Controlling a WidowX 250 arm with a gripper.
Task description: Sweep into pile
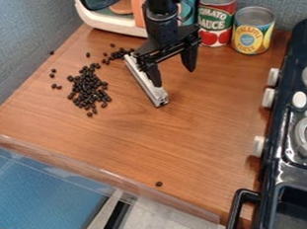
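The black gripper [173,76] hangs over the upper middle of the wooden counter, its two fingers spread apart with a gap between them. Along its left finger lies a long silver-white bar [145,81], slanting from upper left to lower right on the counter; whether it is fixed to that finger I cannot tell. Left of the bar is a loose pile of dark beans [88,90]. A smaller cluster of beans [117,54] sits near the bar's upper end. Several stray beans lie around the pile's left side, and one bean [159,184] is alone near the front edge.
Two cans, a red one [217,18] and a yellow one [252,30], stand at the back right. A white toy appliance [113,24] is behind the arm. A dark stove [286,127] with white knobs borders the right side. The wooden counter [177,134] has a clear front rim.
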